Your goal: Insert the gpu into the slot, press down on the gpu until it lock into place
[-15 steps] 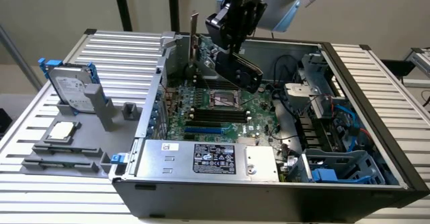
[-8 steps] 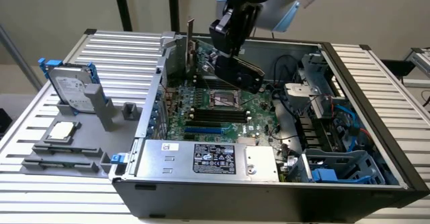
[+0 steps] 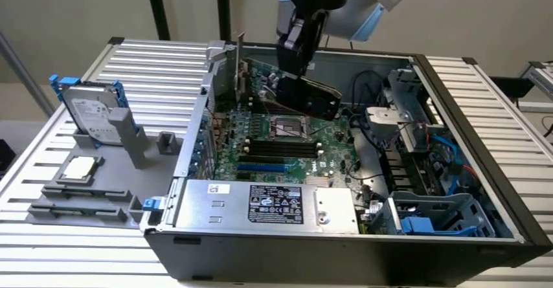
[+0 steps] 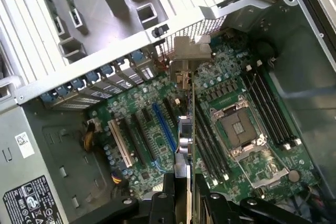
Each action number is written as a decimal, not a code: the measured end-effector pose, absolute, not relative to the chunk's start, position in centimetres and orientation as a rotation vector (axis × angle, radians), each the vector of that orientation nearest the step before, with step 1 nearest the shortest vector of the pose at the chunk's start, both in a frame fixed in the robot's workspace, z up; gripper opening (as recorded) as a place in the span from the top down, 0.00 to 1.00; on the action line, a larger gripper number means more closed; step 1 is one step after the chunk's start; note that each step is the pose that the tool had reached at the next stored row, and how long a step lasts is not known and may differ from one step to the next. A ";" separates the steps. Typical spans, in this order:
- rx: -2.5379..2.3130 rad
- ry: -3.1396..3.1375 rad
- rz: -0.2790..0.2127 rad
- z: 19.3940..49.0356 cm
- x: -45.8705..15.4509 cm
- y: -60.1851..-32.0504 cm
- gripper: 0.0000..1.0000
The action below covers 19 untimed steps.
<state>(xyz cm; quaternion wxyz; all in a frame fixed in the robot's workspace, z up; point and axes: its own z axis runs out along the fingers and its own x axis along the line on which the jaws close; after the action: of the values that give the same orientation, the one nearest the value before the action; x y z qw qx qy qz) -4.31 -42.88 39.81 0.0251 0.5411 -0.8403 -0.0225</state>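
Observation:
My gripper (image 3: 296, 68) comes down from above and is shut on the gpu (image 3: 309, 98), a flat black card held tilted in the air over the motherboard (image 3: 328, 155). In the wrist view the gpu (image 4: 184, 140) runs edge-on between my fingers (image 4: 159, 203), with its metal bracket (image 4: 191, 51) toward the case's rear wall. The slot (image 4: 164, 127), a long bright-blue strip, lies bare on the board beside the card's edge and roughly parallel to it. In the exterior view the slot (image 3: 261, 168) sits near the power supply, closer to the camera than the hanging card.
A silver labelled power-supply box (image 3: 259, 204) fills the case's near corner. The CPU socket (image 3: 289, 127) and black memory slots (image 3: 276, 149) lie below the card. A drive cage with blue parts (image 3: 432, 217) stands at the exterior view's right. A hard drive (image 3: 90, 116) rests in a grey stand outside the case.

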 end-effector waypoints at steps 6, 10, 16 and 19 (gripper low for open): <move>1.812 -2.503 -0.064 39.3 -4.3 -42.9 0.74; 1.901 -2.435 -0.059 39.0 -4.3 -42.9 0.74; 2.006 -2.355 -0.049 38.4 -4.4 -42.9 0.74; 2.028 -2.344 -0.042 38.0 -4.7 -42.9 0.74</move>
<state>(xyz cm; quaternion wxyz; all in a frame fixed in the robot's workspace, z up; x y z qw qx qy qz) -4.73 -42.92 37.95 0.0208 0.6542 -0.7559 -0.0134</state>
